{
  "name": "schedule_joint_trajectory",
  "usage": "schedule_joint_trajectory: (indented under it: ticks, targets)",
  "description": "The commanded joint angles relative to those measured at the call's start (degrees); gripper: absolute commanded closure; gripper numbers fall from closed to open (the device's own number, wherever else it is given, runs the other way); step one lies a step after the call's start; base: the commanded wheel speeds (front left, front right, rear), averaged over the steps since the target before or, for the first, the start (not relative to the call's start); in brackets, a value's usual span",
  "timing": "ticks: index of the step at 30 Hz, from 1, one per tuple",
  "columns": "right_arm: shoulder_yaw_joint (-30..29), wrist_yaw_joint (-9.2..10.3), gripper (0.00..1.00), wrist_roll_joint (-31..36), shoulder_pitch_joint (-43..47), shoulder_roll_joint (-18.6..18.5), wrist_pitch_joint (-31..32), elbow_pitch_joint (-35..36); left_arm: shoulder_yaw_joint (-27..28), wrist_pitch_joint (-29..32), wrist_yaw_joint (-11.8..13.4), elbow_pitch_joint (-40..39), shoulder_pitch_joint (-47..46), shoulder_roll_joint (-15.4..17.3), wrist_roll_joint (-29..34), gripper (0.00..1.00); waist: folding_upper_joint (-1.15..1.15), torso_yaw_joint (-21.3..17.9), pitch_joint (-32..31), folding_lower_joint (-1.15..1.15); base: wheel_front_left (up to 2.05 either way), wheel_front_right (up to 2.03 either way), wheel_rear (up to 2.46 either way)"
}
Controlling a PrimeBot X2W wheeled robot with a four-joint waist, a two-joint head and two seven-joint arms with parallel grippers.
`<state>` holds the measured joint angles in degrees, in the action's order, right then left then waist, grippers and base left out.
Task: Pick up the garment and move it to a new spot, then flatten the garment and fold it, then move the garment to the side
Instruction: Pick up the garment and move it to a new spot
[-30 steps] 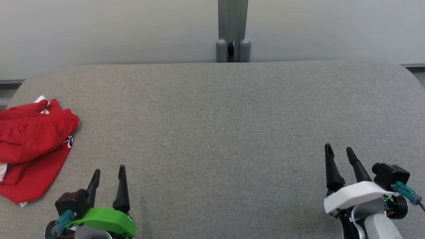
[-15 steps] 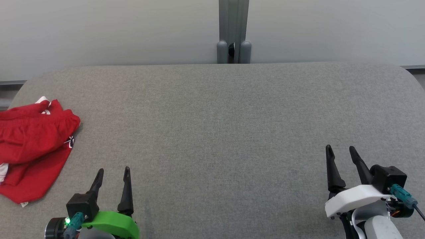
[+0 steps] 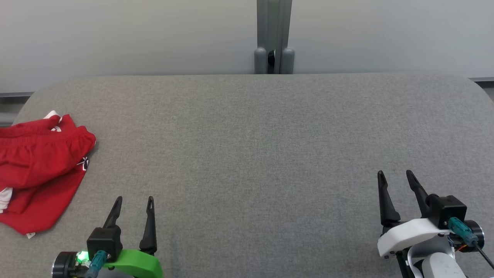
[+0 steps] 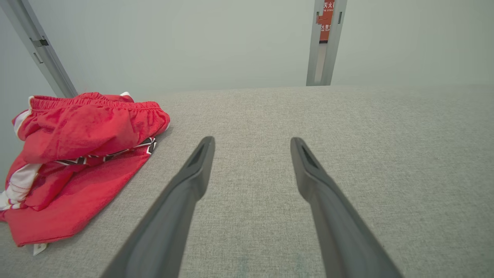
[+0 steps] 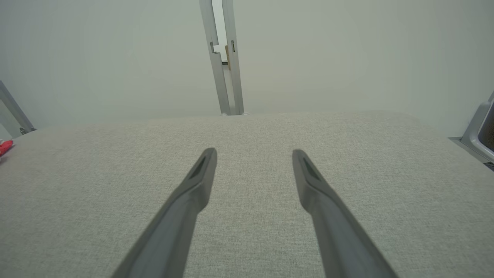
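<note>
Both the left gripper [image 3: 134, 200] and right gripper [image 3: 395, 175] sit spread and empty over the grey woven-fabric table [image 3: 251, 154]. Further out at the left edge lies the garment [image 3: 38, 170]: crumpled red shorts, white trim, gathered elastic waistband.

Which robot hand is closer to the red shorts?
The left gripper, with the green base. The right gripper, white-based, is much farther from the shorts.

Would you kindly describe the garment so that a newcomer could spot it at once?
A grey table spans the head view. At its left edge, left of the left gripper, lies the garment: crumpled red shorts with white trim, bright against the plain grey.
</note>
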<state>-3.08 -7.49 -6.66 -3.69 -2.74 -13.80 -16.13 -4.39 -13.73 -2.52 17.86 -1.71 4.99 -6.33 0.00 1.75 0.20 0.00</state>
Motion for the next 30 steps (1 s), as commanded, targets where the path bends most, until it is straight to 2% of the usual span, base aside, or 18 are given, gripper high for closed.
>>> schedule_joint_trajectory:
  ticks: [1,4,10,30]
  targets:
    - [-0.1,0.00,0.00,1.3,0.6,-0.3,-0.5,0.1,0.1,-0.5,0.0,0.0,1.0,0.2,1.4,0.00,0.00,0.2,0.1,0.00,0.00,0.00,0.00]
    - [0.4,0.00,0.00,2.6,0.5,-0.2,-0.8,0.0,1.4,-0.9,1.0,-0.3,1.0,-0.1,2.0,0.00,0.00,0.9,0.4,0.00,0.00,0.00,0.00]
    - [0.9,0.00,0.00,5.0,0.7,-0.3,-1.4,-0.2,1.7,-1.5,0.8,0.4,1.3,-0.1,4.6,0.00,0.00,4.7,1.1,0.00,0.00,0.00,0.00]
    - [5.9,0.01,0.00,3.9,-1.4,-0.3,-1.4,-1.5,5.1,-1.4,1.3,0.5,1.7,-0.9,4.5,0.00,0.00,28.4,4.1,0.00,0.00,0.00,0.00]
